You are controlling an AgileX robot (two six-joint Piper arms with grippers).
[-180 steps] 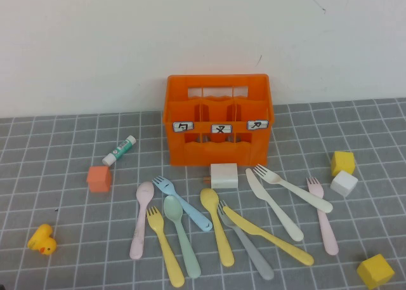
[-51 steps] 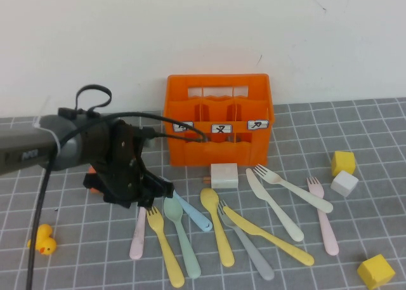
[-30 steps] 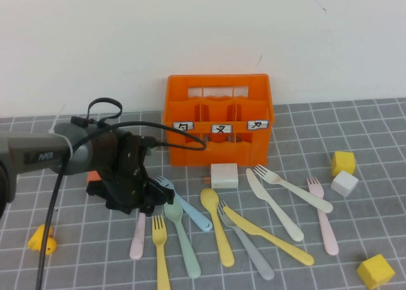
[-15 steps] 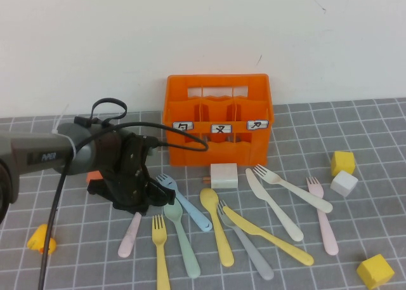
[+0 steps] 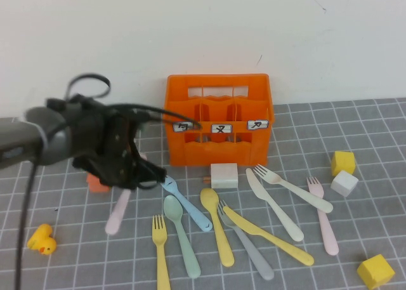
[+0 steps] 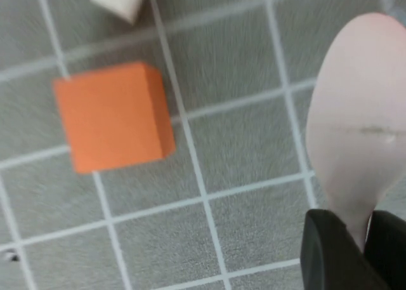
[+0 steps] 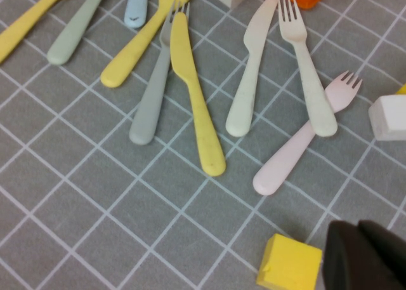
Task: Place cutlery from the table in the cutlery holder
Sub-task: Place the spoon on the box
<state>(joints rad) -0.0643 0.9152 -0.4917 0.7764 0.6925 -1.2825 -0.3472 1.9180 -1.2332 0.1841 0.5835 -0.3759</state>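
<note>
The left gripper (image 5: 144, 176) has its fingers (image 6: 333, 255) closed on the neck of a matte pink plastic spoon (image 5: 119, 207), whose smooth oval bowl (image 6: 365, 144) juts past them. Half a second ago the spoon lay on the gridded grey tabletop (image 5: 76, 252); now it hangs tilted above it, left of the slotted orange holder (image 5: 219, 120). The right gripper (image 7: 368, 255) hovers near a yellow cube (image 7: 288, 264); its fingers are shut on nothing.
</note>
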